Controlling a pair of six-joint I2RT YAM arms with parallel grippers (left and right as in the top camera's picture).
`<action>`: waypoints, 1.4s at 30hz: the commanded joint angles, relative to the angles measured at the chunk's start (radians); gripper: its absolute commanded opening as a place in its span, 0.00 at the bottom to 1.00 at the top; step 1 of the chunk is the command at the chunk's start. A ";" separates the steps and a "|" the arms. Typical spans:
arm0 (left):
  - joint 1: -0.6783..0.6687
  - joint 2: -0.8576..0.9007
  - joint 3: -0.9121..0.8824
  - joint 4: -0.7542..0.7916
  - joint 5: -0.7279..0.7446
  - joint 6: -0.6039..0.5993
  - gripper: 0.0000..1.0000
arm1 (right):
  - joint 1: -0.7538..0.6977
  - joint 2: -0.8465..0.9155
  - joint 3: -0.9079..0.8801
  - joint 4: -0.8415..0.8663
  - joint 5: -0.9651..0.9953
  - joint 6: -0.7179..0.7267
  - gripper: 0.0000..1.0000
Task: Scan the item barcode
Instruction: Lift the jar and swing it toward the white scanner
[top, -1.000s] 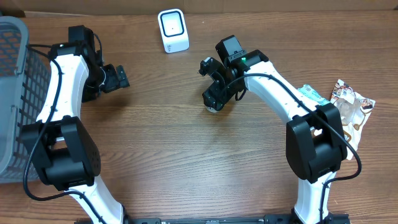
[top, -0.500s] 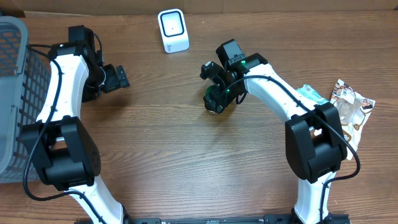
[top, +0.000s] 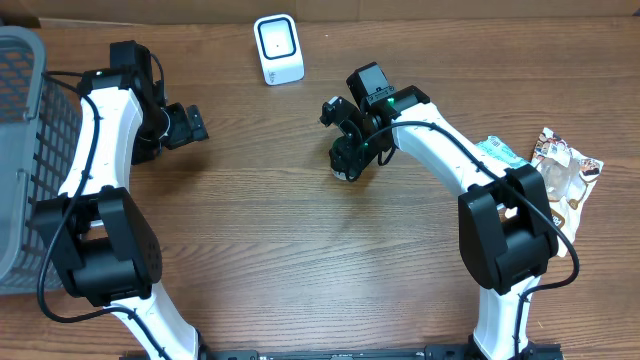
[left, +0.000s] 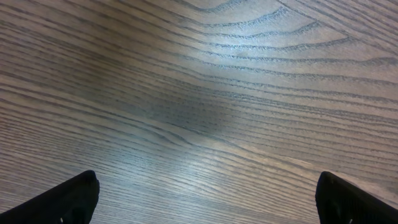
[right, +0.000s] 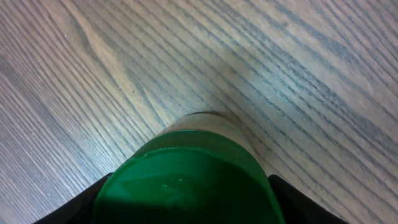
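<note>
Green is filling the lower middle of the right wrist view, where the round lid of a green-lidded container (right: 186, 180) is sitting between the right gripper (right: 186, 202), its dark fingers (right: 74, 208) closing in on the lid from either side at a middling spread, so the gripper is not yet clasping the container. Beyond the lid a pale tan part of the container's body is showing, meeting the wooden table (top: 300, 260). From overhead, this gripper and its container are sitting a little right of the table's middle, on the far half, with the white barcode scanner (top: 278, 48) standing further away and to the left, well apart from them. The left gripper (left: 208, 199) is hovering over bare wood on the left side with its fingertips spread wide and nothing between them. A grey mesh basket (top: 20, 150) is standing at the left edge, and two crinkled snack packets (top: 565, 175) are lying at the right edge.
</note>
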 joint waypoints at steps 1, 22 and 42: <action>0.000 -0.006 0.012 0.000 -0.013 0.008 1.00 | -0.002 0.012 0.017 -0.017 -0.009 0.066 0.62; 0.000 -0.006 0.012 0.000 -0.013 0.008 0.99 | -0.006 -0.024 0.501 -0.202 -0.927 0.367 0.34; 0.000 -0.006 0.012 0.000 -0.013 0.008 0.99 | -0.066 -0.024 0.500 0.059 -0.895 0.775 0.33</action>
